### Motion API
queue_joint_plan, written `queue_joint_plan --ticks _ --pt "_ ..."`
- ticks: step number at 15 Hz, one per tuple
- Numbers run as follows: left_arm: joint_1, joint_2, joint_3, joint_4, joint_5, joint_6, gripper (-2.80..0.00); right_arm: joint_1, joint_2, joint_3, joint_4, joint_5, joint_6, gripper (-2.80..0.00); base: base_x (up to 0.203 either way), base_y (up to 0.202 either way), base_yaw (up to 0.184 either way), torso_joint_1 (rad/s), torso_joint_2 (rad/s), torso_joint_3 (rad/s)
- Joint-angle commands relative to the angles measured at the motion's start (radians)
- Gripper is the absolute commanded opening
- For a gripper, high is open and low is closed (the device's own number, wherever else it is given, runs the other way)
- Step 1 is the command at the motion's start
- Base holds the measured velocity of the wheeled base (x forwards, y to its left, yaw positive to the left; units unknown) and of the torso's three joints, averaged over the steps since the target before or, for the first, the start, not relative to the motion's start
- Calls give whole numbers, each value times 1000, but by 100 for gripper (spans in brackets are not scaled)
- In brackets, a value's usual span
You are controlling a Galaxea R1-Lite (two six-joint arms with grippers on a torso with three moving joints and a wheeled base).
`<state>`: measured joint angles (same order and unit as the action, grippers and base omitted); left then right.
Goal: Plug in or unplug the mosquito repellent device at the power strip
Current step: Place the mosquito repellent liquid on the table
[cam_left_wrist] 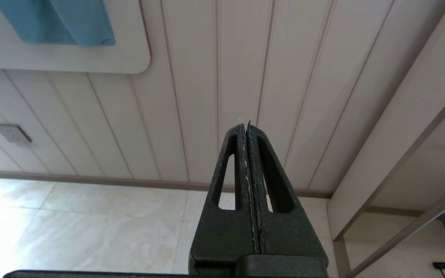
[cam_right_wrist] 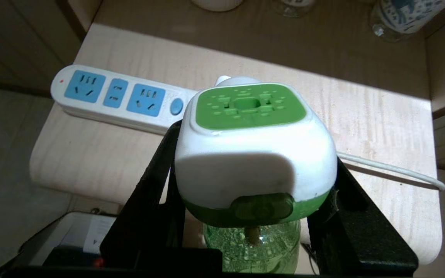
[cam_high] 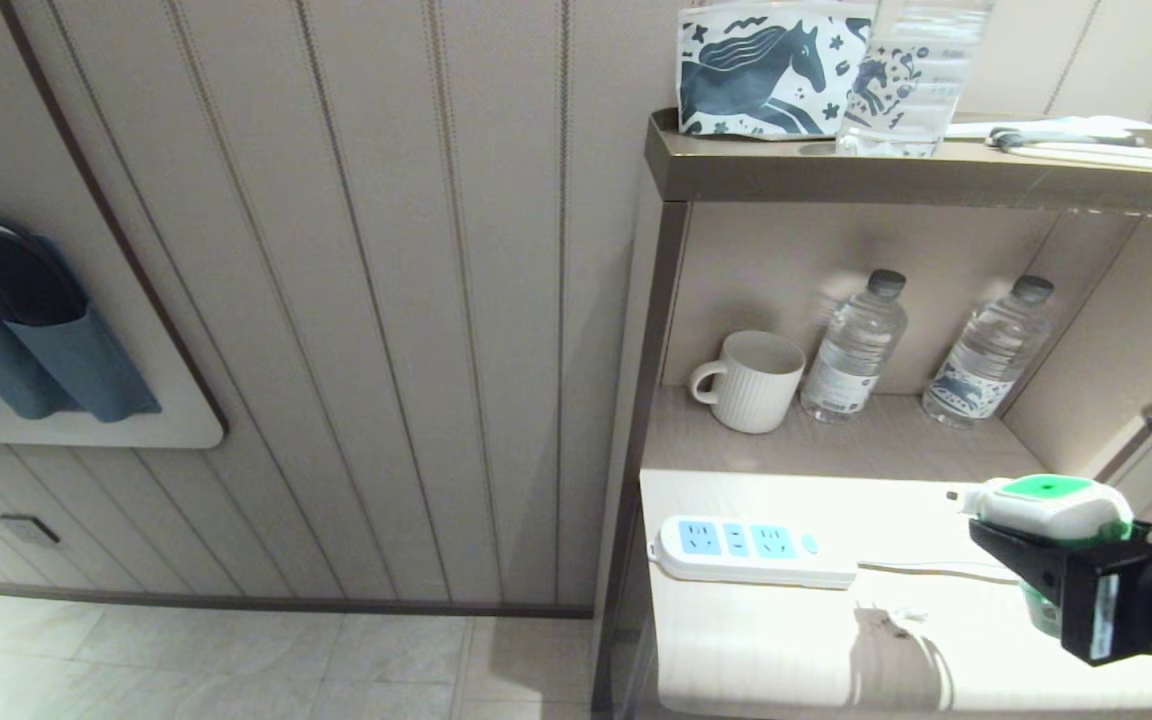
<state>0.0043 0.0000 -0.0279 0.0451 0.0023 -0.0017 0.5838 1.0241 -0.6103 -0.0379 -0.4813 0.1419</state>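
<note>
In the head view the right gripper holds the mosquito repellent device in the air at the right end of the lower shelf, well apart from the power strip, which lies flat near the shelf's left edge with all its sockets free. The left wrist view shows only the left gripper, fingers pressed together on nothing, pointing at the wall panelling and floor, away from the work. In the right wrist view the black fingers clamp the device's white head on both sides, green bottle below, so judging from this, the device is either just unplugged or not yet plugged in, with no socket engaged.
</note>
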Motion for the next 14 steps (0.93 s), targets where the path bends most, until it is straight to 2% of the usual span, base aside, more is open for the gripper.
queue_joint_plan --ticks 1,4,7,12,14 --pt "0 0 -1 1 0 -1 -280 1 -20 108 -161 -30 -19 -280 0 0 0 0 0 0" --pt "0 0 0 1 1 -1 -280 0 20 231 -394 -51 -41 -280 0 0 0 0 0 0" --pt "0 0 -1 1 1 -1 -280 2 97 282 -568 -79 -46 -280 0 0 0 0 0 0" --pt "0 0 -1 1 1 0 -280 13 148 291 -639 -83 -63 -280 0 0 0 0 0 0" --pt "0 0 -1 1 1 0 -280 13 236 305 -734 -85 -65 -280 0 0 0 0 0 0"
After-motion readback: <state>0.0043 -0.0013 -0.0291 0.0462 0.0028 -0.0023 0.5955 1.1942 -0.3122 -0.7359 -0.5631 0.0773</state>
